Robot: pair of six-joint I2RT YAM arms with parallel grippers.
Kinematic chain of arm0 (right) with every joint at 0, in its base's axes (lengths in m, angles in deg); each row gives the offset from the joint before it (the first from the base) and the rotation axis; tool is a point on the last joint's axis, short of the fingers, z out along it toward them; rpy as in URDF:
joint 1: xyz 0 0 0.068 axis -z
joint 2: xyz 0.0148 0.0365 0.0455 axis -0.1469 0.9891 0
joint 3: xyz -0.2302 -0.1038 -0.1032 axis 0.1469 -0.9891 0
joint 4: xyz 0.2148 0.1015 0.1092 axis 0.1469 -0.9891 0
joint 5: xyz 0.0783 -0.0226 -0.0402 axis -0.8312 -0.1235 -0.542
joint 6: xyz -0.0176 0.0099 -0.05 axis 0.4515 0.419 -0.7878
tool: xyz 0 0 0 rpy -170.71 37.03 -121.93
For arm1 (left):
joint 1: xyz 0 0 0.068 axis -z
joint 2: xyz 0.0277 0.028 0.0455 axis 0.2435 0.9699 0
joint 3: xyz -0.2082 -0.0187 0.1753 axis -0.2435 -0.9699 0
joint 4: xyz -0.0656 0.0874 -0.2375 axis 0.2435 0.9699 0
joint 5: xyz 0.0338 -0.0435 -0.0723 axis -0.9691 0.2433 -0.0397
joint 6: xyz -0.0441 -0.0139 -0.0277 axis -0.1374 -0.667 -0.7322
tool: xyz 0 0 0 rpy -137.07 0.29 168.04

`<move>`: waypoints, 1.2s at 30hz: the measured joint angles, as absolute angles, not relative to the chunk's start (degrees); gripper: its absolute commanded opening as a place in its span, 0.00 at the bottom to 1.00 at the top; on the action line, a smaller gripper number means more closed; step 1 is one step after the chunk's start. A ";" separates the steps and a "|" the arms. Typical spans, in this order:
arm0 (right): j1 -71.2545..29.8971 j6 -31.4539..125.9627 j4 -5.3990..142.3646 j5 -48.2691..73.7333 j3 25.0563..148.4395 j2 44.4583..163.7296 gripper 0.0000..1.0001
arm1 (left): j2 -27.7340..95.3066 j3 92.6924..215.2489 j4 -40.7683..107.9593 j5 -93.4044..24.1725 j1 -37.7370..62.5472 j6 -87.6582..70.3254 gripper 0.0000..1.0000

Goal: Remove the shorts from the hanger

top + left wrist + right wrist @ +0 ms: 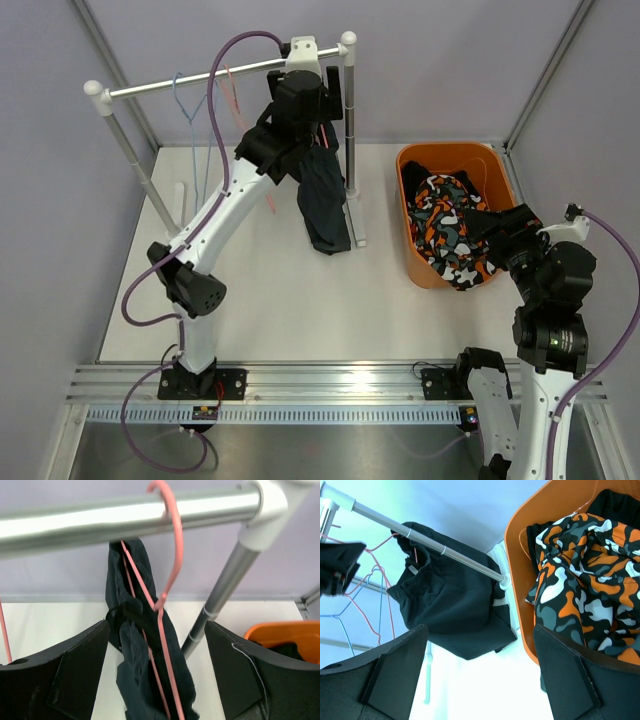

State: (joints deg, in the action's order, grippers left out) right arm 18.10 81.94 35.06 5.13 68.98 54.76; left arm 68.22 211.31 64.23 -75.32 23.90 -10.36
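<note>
**Black shorts on the rail, left claw spread around them**

We see one black pair of shorts [325, 205] hanging from the pink hanger [172, 545] on the steel rail [200, 82], upper centre of the top view. Our left gripper [156, 630] is released, its fingers spread to either side with the cloth between them.

To do this well, we judge we should close on the bunched waistband just below the hanger's neck. The grip should catch fabric rather than wire, then draw down and off so the hook does not slide along the rail. The rack's post [220, 595], just right of the cloth in the left wrist view, crowds that side.

A bare blue hanger [185, 100] hangs toward the upper left. At the right, the orange bin [415, 160] holds the camouflage pair [455, 235] and another black pair [615, 500]. Our right gripper [480, 640] hovers there, jaws apart, holding nothing.
</note>
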 measured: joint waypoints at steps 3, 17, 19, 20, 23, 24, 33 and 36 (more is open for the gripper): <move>18.10 81.21 33.55 4.82 68.98 53.38 0.95 | 70.65 214.66 63.40 -76.15 23.07 -10.26 0.80; 18.10 80.67 32.19 4.60 68.72 53.25 0.95 | 72.99 215.51 61.37 -74.21 19.05 -12.57 0.65; 18.10 80.67 32.41 4.56 68.06 53.23 0.95 | 73.77 215.51 61.33 -73.53 19.01 -12.94 0.61; 18.10 80.67 32.41 4.58 67.67 53.25 0.95 | 74.19 215.51 61.37 -73.18 19.01 -13.16 0.60; 18.10 80.67 32.41 4.58 66.75 53.25 0.95 | 75.13 215.42 61.52 -72.46 19.01 -13.34 0.58; 18.10 80.65 32.39 4.58 66.62 53.25 0.95 | 75.28 215.34 61.57 -72.15 19.01 -13.40 0.57; 18.10 80.14 32.72 4.58 65.83 53.27 0.95 | 75.52 215.27 61.22 -70.36 19.01 -13.60 0.31; 18.10 80.06 32.81 4.58 65.40 53.30 0.95 | 75.52 215.27 61.24 -70.17 19.01 -13.42 0.13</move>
